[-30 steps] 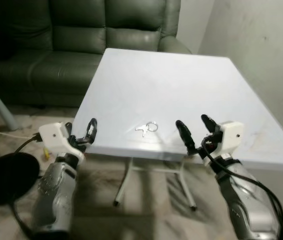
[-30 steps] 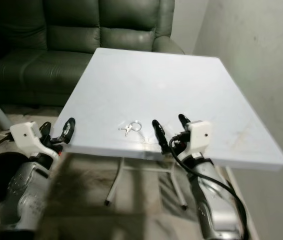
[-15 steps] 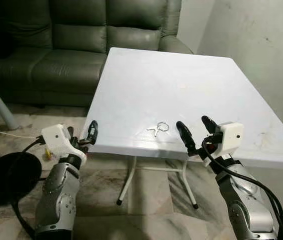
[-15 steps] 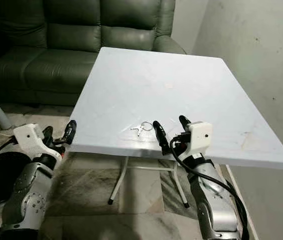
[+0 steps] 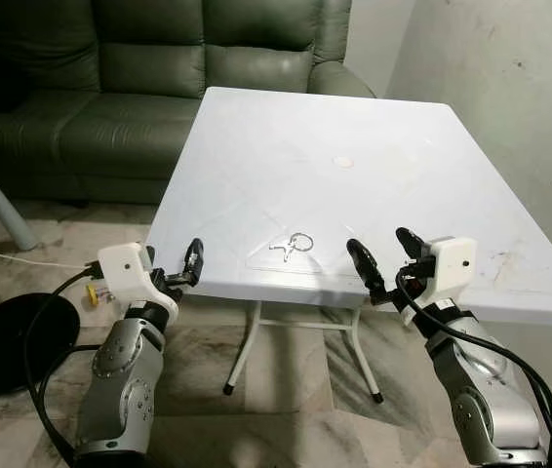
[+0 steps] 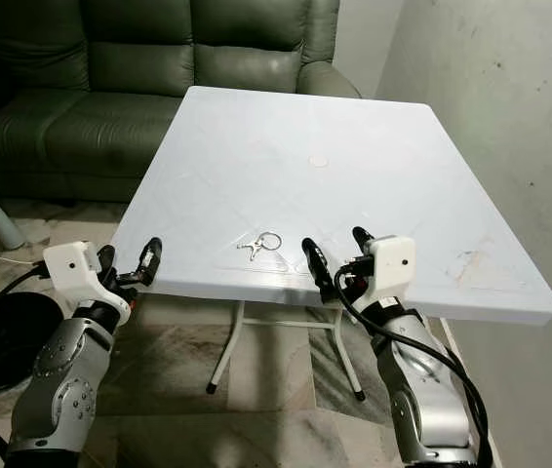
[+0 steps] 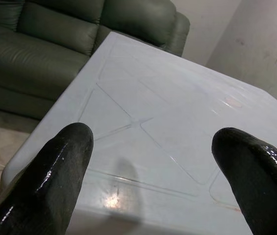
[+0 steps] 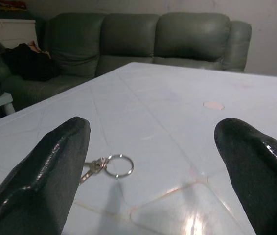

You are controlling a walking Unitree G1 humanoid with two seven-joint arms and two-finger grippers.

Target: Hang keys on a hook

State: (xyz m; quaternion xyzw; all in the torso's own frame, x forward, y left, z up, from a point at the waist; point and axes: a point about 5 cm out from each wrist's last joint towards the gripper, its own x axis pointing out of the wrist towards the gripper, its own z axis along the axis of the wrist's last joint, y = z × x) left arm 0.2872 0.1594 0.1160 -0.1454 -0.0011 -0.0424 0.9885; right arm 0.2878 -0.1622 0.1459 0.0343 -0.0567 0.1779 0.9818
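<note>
Seen from the head: a square white plastic table with faint pressed lines, smooth and a bit shiny, on thin white metal legs. Behind it, a dark green leather sofa with fat cushions. On the floor at the robot's left, a round black flat disc with a black cable. Near the front edge of the table, small silver keys on a thin round metal ring, lying flat. Further back, a small pale round spot on the tabletop. At the right wall side, a brownish stain on the table. From the right wrist: the key ring up close between two fat glossy black fingers, plus a white box and dark clothes at the far end of the sofa. From the left wrist: bare tabletop with crossing grooves. Left gripper held at the front left edge of the table, spread wide, holding nothing. Right gripper raised just to the right of the keys, tips over the table edge, spread wide too, holding nothing. Both silver arms bent, wrists up.
</note>
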